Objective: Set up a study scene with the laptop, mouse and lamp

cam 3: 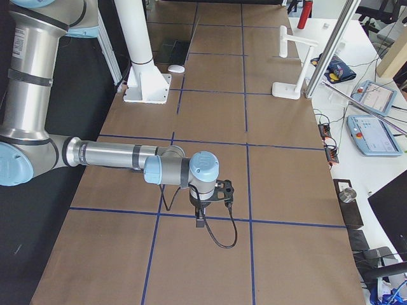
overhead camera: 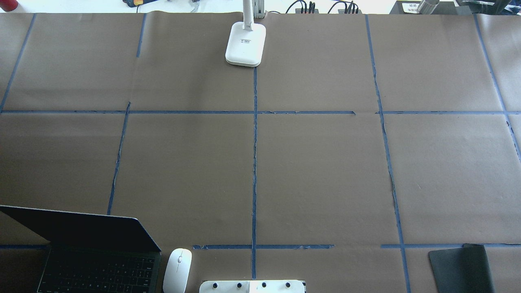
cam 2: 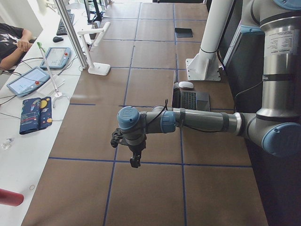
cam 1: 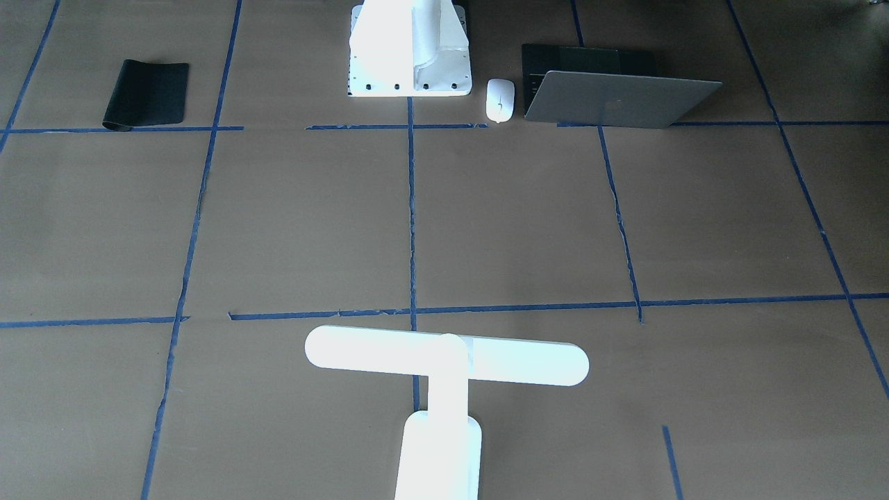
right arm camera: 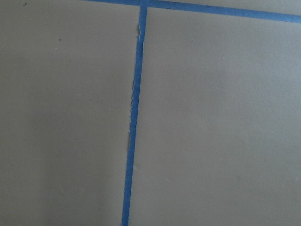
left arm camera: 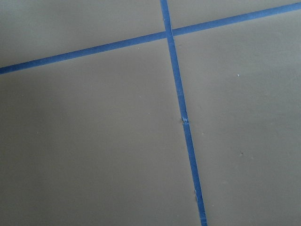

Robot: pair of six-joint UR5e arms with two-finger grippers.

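The dark-grey laptop stands open at the table's near-left corner, its keyboard showing in the overhead view. The white mouse lies just right of it, apart from it. The white T-shaped lamp stands on its base at the far middle edge. My left gripper hangs over bare paper on the table's left part, far from all three. My right gripper hangs the same way over the right part. I cannot tell whether either is open or shut. Both wrist views show only paper and blue tape.
A black flexible mat lies at the near right. The white bolted pedestal stands at the near middle, next to the mouse. Blue tape lines divide the brown paper. A person and tablets are beyond the far edge.
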